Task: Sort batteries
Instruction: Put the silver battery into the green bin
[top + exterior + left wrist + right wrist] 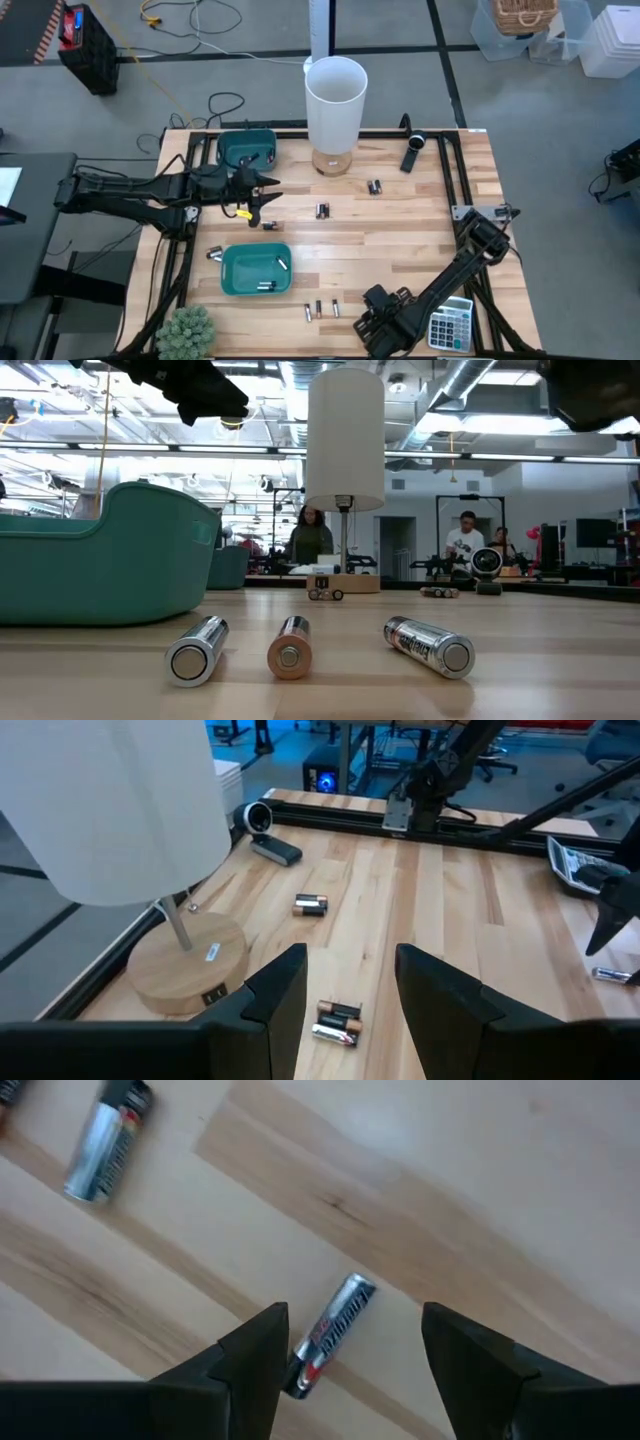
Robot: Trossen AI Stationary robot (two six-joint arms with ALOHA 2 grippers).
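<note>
Batteries lie scattered on the wooden table: one pair, one group of three, a few more to the left, and three by the near edge, which also show in the low view. More lie in the near teal bin. A second teal bin sits farther back. My left gripper hovers open in front of the far bin; three batteries and, beyond them, a pair lie ahead of its fingers. My right gripper is open near the table's near edge, its fingers on either side of one lying battery.
A white lamp on a round wooden base stands at the far middle. A black oblong device lies to the lamp's right. A calculator sits at the near right, a small plant at the near left corner. People stand in the room behind.
</note>
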